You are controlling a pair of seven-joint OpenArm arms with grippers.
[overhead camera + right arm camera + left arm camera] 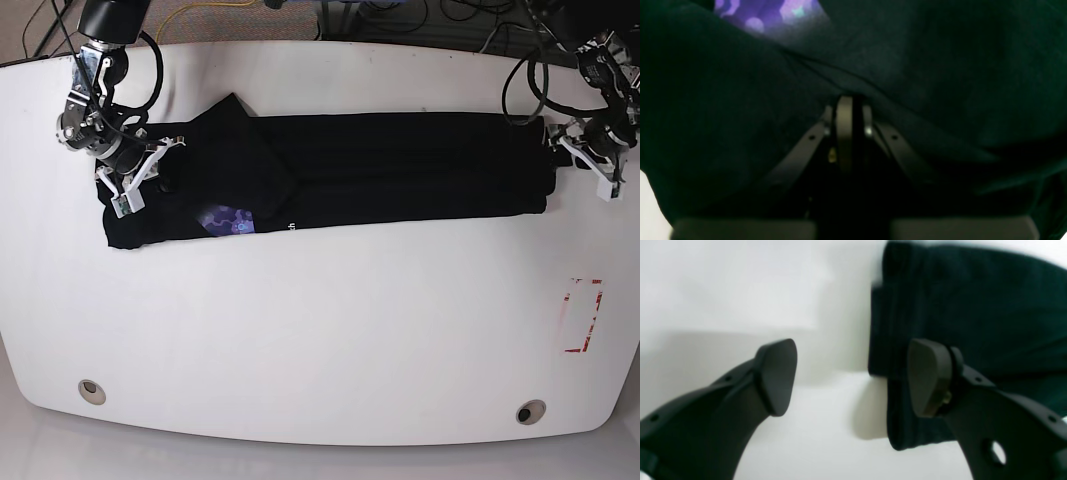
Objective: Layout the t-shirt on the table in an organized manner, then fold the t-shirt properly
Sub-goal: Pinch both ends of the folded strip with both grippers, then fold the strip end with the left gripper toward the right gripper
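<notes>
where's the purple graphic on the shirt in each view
Left wrist: graphic not in it; only a folded end of the t-shirt on the table, by the open left end effector.
Right wrist: graphic at the top edge, left of centre, above the shut right end effector.
Base: graphic on the shirt's left part, near its lower edge.
Shared landmark: the black t-shirt.

Black t-shirt [400, 165] on white table [320, 330]

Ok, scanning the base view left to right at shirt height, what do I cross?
Right gripper shut on the black cloth t-shirt → purple printed graphic → open left gripper, on the glossy white table.
</notes>
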